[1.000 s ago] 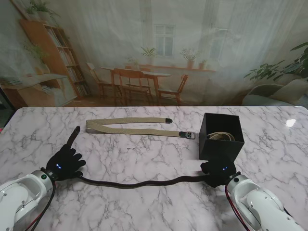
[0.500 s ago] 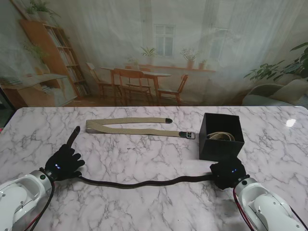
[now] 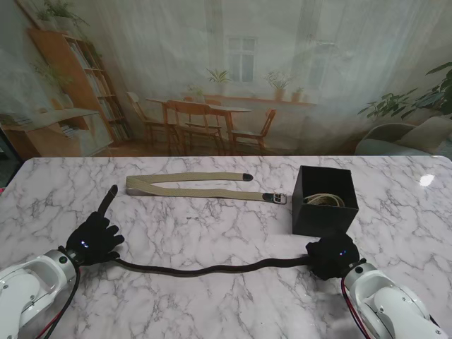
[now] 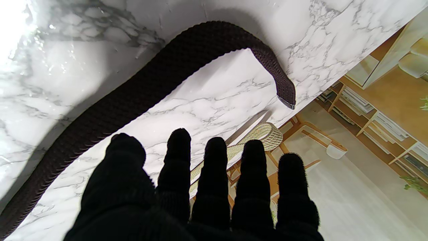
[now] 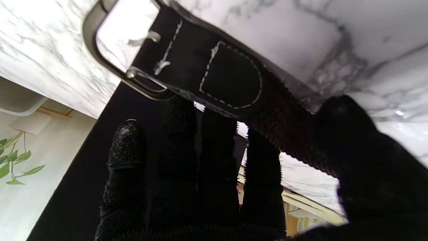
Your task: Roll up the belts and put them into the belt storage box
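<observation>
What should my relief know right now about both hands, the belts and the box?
Left hand: open, fingers spread over the dark belt's tip end, not gripping.
Right hand: on the buckle end, thumb and fingers around the strap; the grip looks closed but is not certain.
Dark belt lies unrolled between the hands.
Tan belt lies flat, farther from me.
Belt storage box, right side, already holds one light roll.
Left: roll and box both belts.

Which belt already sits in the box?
The coiled tan belt inside the black box; the khaki belt and dark belt lie stretched on the table.
</observation>
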Robot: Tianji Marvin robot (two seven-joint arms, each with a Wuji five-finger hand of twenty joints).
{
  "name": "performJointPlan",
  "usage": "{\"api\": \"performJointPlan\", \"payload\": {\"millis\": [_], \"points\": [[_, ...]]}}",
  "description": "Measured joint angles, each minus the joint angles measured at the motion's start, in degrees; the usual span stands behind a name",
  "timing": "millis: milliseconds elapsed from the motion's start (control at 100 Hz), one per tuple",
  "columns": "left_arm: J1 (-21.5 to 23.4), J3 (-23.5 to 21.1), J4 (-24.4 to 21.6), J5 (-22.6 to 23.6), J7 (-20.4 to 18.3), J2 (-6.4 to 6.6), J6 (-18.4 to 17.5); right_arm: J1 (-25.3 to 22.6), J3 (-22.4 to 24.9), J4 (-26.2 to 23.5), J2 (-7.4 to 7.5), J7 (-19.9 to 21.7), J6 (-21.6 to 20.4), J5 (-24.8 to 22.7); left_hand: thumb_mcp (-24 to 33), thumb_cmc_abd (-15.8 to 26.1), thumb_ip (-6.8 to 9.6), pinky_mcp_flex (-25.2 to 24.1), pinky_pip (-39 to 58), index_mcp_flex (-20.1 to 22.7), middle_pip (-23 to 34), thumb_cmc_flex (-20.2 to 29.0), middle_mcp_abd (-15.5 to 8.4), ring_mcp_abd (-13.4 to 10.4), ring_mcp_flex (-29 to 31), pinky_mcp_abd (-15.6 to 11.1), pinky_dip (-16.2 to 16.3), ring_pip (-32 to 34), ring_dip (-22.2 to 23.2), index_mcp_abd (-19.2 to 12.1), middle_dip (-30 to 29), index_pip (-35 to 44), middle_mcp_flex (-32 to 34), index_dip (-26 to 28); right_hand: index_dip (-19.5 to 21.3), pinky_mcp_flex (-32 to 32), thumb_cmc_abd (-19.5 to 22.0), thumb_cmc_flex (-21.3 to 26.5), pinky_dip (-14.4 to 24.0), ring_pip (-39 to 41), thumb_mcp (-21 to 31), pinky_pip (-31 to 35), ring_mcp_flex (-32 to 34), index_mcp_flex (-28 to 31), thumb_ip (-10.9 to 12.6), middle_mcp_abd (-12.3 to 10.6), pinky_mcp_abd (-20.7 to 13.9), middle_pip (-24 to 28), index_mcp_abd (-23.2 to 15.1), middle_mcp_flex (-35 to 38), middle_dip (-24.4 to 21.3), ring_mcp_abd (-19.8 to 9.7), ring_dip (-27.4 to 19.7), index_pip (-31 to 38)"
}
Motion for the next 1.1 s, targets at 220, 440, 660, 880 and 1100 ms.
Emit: {"api": "performJointPlan", "payload": {"millis": [220,440,660,880,1100], "points": [[0.4,-0.3,-0.3,0.3,0.1,-0.01,0.1,0.2,-0.2,0.0,-0.05,0.0,0.2,-0.7,0.0,0.0,0.0,0.0,0.0,0.0,0.0,0.0,0.0,0.0,0.0,0.0,0.0,0.0,0.0,0.0,0.0,0.0,0.0,-0.1,-4.2,3.7,-0.1,7.6,0.0,3.7,2.7,1.3,7.5,2.2,-1.5,-1.0,0.0,5.2,-1.6,9.4,2.2,-0.4,1.3,7.3],[0.5,-0.3,-0.3,0.3,0.1,-0.01,0.1,0.5,-0.5,1.1,-0.19,-1.5,0.5,2.0,0.0,0.0,0.0,0.0,0.0,0.0,0.0,0.0,0.0,0.0,0.0,0.0,0.0,0.0,0.0,0.0,0.0,0.0,0.0,-0.1,-13.6,9.3,1.0,8.2,0.0,11.4,7.0,5.7,14.8,-6.9,2.3,-1.8,0.0,11.8,-0.2,15.6,2.8,-0.9,4.6,-15.1],[0.5,-0.3,-0.3,0.5,0.3,0.0,0.1,1.2,-1.8,2.4,-0.78,-2.3,2.6,8.4,0.0,0.0,0.0,0.0,0.0,0.0,0.0,0.0,0.0,0.0,0.0,0.0,0.0,0.0,0.0,0.0,0.0,0.0,0.0,-0.1,-13.7,14.5,4.2,11.8,-0.8,21.7,7.9,8.2,16.0,-17.6,3.9,0.1,1.2,17.2,-6.7,15.7,3.4,1.1,5.5,-12.8],[0.8,-0.4,-0.5,0.6,0.3,0.0,0.1,1.4,-1.8,2.7,-1.46,-2.2,2.8,11.3,0.0,0.0,0.0,0.0,0.0,0.0,0.0,0.0,0.0,0.0,0.0,0.0,0.0,0.0,0.0,0.0,0.0,0.0,0.0,-0.1,-14.2,15.5,8.6,10.9,-1.7,25.1,6.7,8.9,16.1,-19.2,4.0,0.7,2.1,19.0,9.4,16.2,1.0,2.2,3.5,-11.6],[0.9,-0.4,-0.5,0.6,0.3,0.0,0.2,1.0,-0.4,2.0,-1.53,-0.7,0.8,7.7,0.0,0.0,0.0,0.0,0.0,0.0,0.0,0.0,0.0,0.0,0.0,0.0,0.0,0.0,0.0,0.0,0.0,0.0,0.0,-0.1,-15.8,7.5,11.3,0.2,-1.5,12.2,-3.0,7.7,11.8,-15.2,5.1,0.8,2.1,6.7,11.1,13.2,-2.8,2.6,1.2,-14.1]]}}
